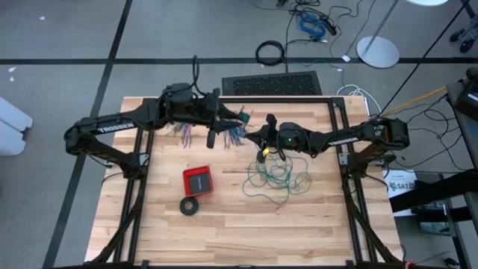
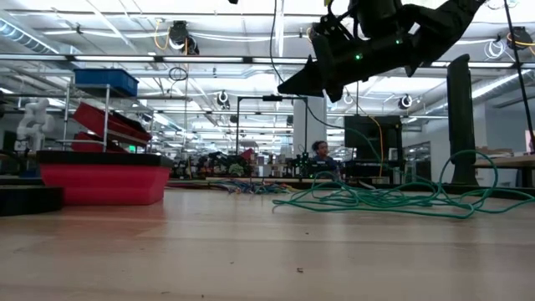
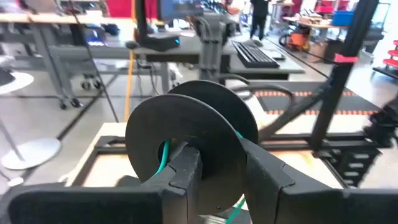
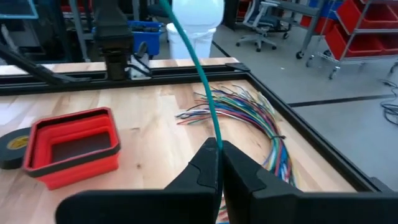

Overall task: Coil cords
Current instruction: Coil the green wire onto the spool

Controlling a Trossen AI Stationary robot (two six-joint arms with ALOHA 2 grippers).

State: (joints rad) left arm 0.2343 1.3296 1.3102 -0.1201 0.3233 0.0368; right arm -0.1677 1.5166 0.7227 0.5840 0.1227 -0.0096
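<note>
Right gripper (image 4: 217, 163) fingers were pressed together on the teal-green wire (image 4: 205, 93), which ran taut away from the fingertips in the right wrist view; in the high view this gripper (image 1: 263, 140) hung above the table's middle, over the far edge of the loose tangle of the same wire (image 1: 278, 178); in the low view the tangle (image 2: 393, 197) lay flat on the wooden table (image 2: 251, 251). Left gripper (image 3: 221, 163) stood partly closed around a black spool (image 3: 186, 134), with a strand of teal-green wire visible at the spool's core; the left arm reached in from the table's far left side. Fanned many-coloured wires (image 4: 255, 121) lay beside the far edge; a red tray (image 1: 198, 181) and a black tape ring (image 1: 190, 206) sat near each other, left of the tangle.
</note>
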